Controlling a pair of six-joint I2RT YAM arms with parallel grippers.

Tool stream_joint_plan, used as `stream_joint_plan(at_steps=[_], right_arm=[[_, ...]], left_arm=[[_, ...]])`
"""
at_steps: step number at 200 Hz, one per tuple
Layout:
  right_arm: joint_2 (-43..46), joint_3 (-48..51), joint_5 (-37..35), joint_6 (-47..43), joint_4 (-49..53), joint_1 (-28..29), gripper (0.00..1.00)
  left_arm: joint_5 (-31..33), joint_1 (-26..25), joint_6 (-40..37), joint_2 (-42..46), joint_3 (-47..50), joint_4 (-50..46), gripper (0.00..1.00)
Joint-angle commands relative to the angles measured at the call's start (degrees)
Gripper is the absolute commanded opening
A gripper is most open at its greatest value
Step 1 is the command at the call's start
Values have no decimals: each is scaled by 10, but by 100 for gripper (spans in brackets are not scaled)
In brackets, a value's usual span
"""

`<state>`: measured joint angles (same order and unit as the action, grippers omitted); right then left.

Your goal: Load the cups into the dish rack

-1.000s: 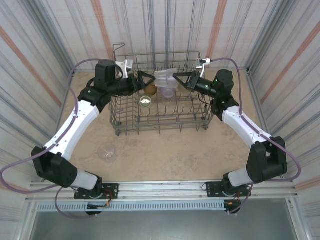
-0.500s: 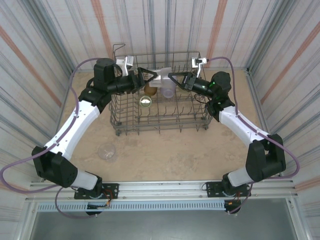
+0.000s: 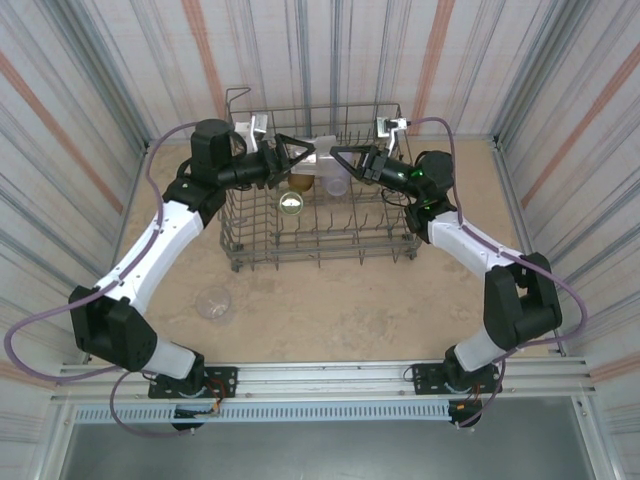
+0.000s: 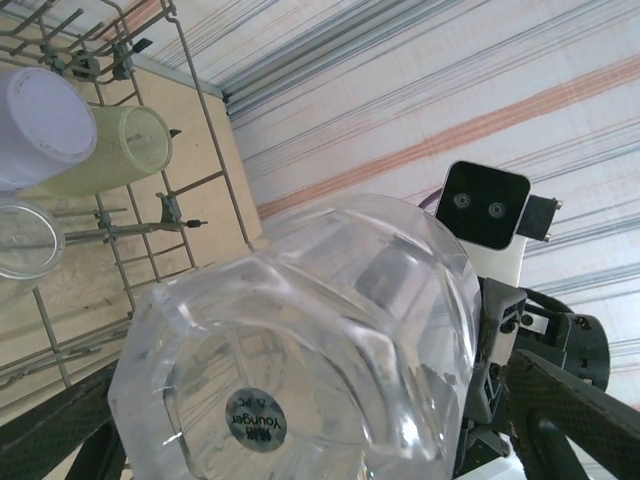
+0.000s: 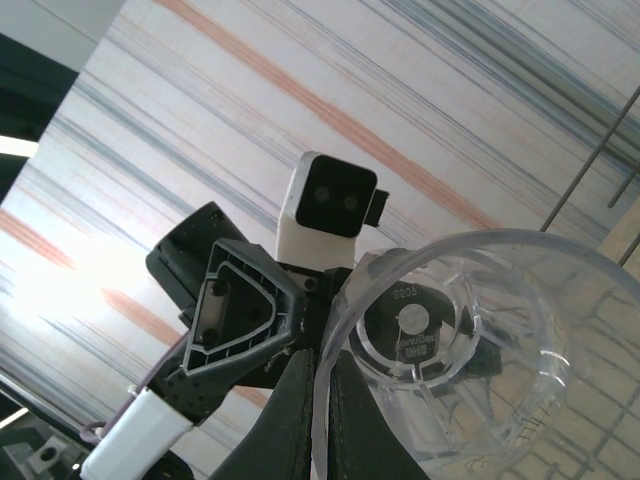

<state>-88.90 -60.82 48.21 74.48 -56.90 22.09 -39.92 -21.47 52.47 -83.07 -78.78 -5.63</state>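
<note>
Hanging over the grey wire rack (image 3: 320, 256), right gripper (image 3: 337, 154) is pinching a clear plastic tumbler (image 4: 300, 340). Left gripper (image 3: 304, 152) is gaping

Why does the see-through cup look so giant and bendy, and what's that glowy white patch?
Left wrist view: the clear plastic tumbler is very near the lens, so it looms large and warps things behind it. Right wrist view: bright light washes out the striped wall at the left. Top external view: even light, sharp.
</note>
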Motion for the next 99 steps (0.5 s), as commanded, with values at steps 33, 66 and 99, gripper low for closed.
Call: stream_joint_plan(at_steps=[33, 66, 99], right_arm=[[-30, -15, 1, 33, -73, 5, 0], [-30, -13, 0, 30, -63, 4, 0], [-23, -16, 5, 5, -15, 4, 16]], left_arm=[[-29, 1, 12, -14, 6, 51, 58], [-33, 2, 12, -17, 14, 60, 33], [-33, 2, 1, -18, 14, 56, 14]])
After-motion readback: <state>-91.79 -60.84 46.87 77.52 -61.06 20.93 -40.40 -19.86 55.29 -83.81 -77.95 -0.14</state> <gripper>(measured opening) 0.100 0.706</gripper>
